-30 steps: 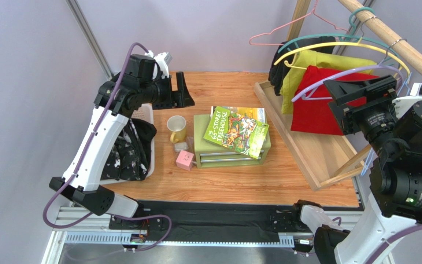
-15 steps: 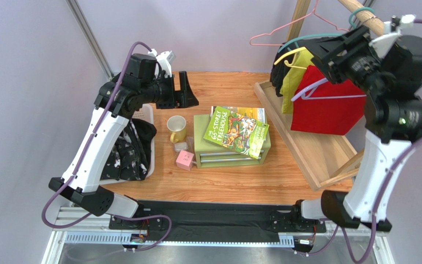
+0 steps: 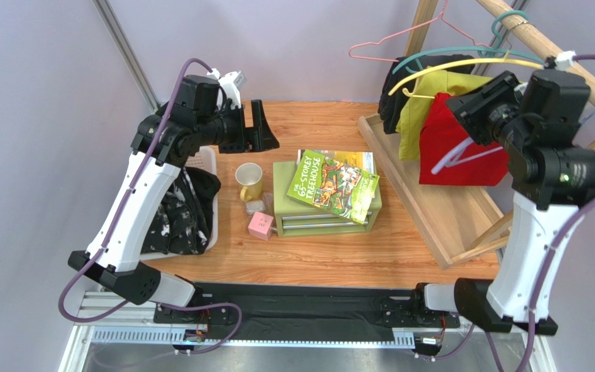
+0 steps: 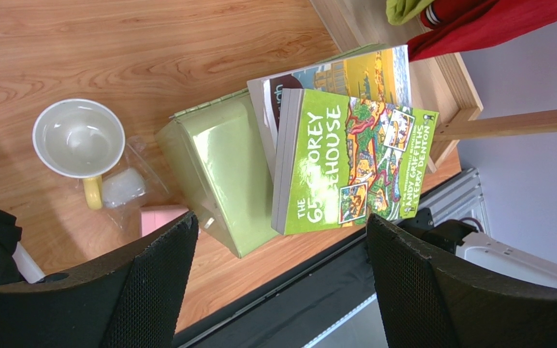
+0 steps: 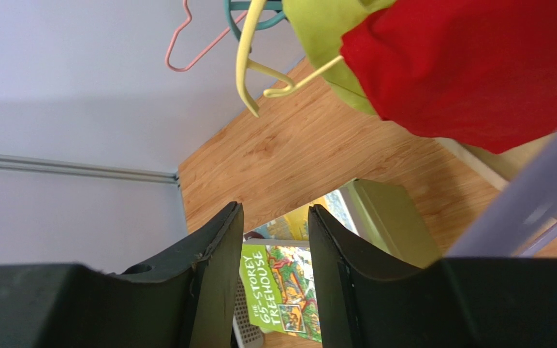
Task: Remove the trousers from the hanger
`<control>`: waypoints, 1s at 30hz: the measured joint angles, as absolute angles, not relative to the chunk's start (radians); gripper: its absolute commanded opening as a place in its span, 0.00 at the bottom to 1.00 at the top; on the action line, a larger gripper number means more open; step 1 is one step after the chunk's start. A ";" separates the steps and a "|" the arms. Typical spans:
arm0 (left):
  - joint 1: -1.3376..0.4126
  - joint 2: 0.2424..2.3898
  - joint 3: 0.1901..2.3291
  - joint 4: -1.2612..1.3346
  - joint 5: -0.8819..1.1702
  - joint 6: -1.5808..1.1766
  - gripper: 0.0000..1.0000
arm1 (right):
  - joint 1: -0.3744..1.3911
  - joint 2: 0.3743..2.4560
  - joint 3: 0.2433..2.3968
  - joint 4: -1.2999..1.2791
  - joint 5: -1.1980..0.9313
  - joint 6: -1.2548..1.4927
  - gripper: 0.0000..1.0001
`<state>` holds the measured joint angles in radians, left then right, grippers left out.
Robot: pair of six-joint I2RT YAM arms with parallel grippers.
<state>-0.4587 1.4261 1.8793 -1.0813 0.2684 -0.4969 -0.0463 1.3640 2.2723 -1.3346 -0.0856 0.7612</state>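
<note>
1. Nearest the arm bases, a white basket (image 3: 209, 163) at the desk's (image 3: 316, 256) left edge holds dark cloth, one piece black with white speckles (image 3: 170, 221).
2. Mid-desk: a pink block (image 3: 260, 225), a yellow mug (image 3: 249, 180), and a green box (image 3: 285, 203) carrying glossy paperback books (image 3: 333, 186).
3. The left gripper (image 3: 255, 128) hovers over the mug; its jaws stand wide apart, holding nothing.
4. Far right, a wooden tray-like base (image 3: 432, 209) supports a rack. On its wooden rail (image 3: 545, 46) hang the red trousers (image 3: 452, 151), yellow-green trousers (image 3: 421, 105) and a black garment (image 3: 392, 97), on thin wire-like hangers.
5. The right gripper (image 3: 483, 108) is beside the red cloth; the jaws show a narrow gap. Whether they grip the lilac hanger (image 3: 463, 159) is unclear.
6. Against half a second ago, the right arm has dropped lower and the lilac hanger now tilts steeply.
</note>
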 measured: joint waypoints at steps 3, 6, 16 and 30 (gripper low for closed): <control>-0.459 1.426 1.876 -1.081 0.271 -0.503 0.90 | -0.046 1.271 2.243 -1.351 -0.014 0.741 0.44; -0.463 1.426 1.876 -1.079 0.282 -0.508 0.90 | -0.046 1.203 2.239 -1.352 0.054 0.723 0.45; -0.536 1.461 1.888 -1.037 0.348 -0.529 0.90 | -0.046 1.222 2.320 -1.363 0.113 0.653 0.56; -0.546 1.465 1.953 -1.008 0.380 -0.529 0.89 | -0.046 1.282 2.302 -1.341 -0.108 0.734 0.54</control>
<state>-0.5465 1.4647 1.9526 -1.0077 0.3801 -0.5293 -0.0463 1.2823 2.3020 -1.3411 -0.1078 0.7341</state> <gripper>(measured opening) 0.896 0.535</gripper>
